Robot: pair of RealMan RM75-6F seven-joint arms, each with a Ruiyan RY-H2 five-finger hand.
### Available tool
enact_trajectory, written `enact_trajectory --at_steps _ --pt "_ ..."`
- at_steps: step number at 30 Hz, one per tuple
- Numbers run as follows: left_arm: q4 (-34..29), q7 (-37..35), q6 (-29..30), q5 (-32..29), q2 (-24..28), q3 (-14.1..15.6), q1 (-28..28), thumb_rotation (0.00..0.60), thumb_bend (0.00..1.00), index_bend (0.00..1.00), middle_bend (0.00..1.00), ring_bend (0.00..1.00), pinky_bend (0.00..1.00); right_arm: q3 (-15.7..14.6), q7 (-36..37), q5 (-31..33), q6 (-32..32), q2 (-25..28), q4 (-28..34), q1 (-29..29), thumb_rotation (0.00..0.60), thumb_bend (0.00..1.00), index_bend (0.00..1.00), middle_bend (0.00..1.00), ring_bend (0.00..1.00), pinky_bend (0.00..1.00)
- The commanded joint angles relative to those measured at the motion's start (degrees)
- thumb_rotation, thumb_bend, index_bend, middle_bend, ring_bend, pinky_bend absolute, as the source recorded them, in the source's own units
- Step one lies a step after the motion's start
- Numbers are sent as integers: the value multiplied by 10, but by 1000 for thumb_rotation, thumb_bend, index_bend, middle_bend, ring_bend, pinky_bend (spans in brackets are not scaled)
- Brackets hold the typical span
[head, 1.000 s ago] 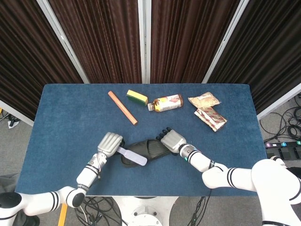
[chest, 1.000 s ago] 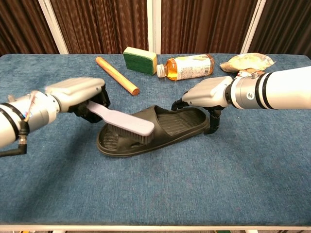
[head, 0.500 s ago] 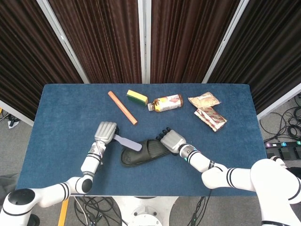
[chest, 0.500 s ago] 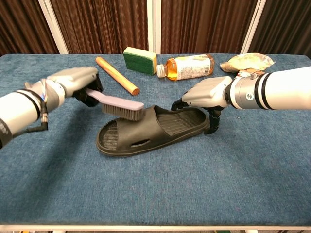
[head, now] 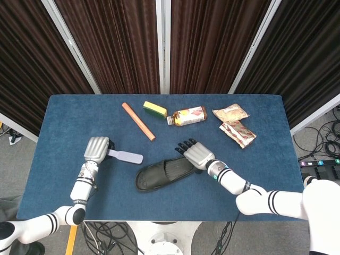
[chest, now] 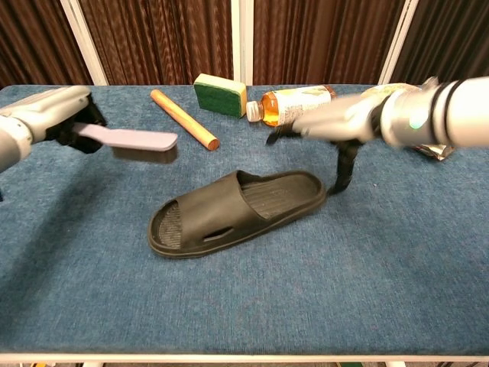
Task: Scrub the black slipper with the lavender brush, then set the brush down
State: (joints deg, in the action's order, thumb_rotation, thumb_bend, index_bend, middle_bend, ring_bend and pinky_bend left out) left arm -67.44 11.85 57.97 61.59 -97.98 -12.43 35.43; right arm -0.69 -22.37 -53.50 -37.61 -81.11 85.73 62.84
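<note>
Head view from above: a blue, carpet-like bench [head: 255, 170] stands before dark brown curtains with pale vertical frames. The left hand [head: 96, 149] grips the handle of the lavender brush [head: 125, 156], whose head points away from the hand toward the black slipper [head: 162, 173]. A second ago the brush was pressed onto the slipper's strap; it has since lifted off and swung out to the left, and it is now well apart from the shoe. In the chest view the brush [chest: 126, 140] hangs level above the cloth, bristles down, not touching anything.

The right hand [head: 194, 154] has also let go. It was resting on the slipper's heel end a second ago; now it holds nothing, its fingers spread and raised just beyond that heel. In the chest view this right hand [chest: 336, 126] is blurred with motion.

The slipper [chest: 233, 210] lies flat and alone, between the two hands and nearer the robot than both.

My reading is that the scrubbing is over and the brush is being carried aside for setting down, which is not yet done.

Beyond the hands, along the far side of the bench, lie an orange stick [head: 138, 121], a yellow-and-green sponge [head: 154, 109], an amber bottle [head: 187, 116] on its side and two snack packets [head: 234, 123].
</note>
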Motion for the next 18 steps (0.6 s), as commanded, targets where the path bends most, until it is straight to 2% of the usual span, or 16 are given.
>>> enact_trajectory --at_steps 1,3,4,7,9,11,13,18 --pt "17 9 -11 -7 3 13 -8 600 762 857 904 786 1000 18 41 -27 -33 57 40 -29 600 60 0 1 0 0" --pt "16 11 -18 -10 7 16 -10 600 729 723 798 682 988 23 62 -38 -48 89 57 -45 600 60 0 0 0 0" --pt "13 17 -24 -13 12 19 -10 600 694 615 714 598 947 26 73 -46 -55 107 66 -55 600 61 0 0 0 0" --pt "-2 22 -32 -16 24 21 -11 599 535 373 506 395 681 24 108 -72 -79 147 87 -86 600 61 0 0 0 0" --pt "-13 21 -31 -18 30 21 -14 577 384 271 377 285 510 26 127 -85 -87 166 92 -101 600 61 0 0 0 0" --pt "-24 22 -28 -18 35 20 -16 501 226 187 243 169 361 26 148 -99 -95 183 94 -117 600 61 0 0 0 0" --pt "-31 25 -28 -20 39 20 -16 456 140 145 165 104 293 26 168 -109 -100 194 96 -130 600 61 0 0 0 0" --pt "-53 42 -39 -41 54 16 -13 398 16 87 77 30 222 24 217 -143 -112 218 92 -164 600 61 0 3 0 0"
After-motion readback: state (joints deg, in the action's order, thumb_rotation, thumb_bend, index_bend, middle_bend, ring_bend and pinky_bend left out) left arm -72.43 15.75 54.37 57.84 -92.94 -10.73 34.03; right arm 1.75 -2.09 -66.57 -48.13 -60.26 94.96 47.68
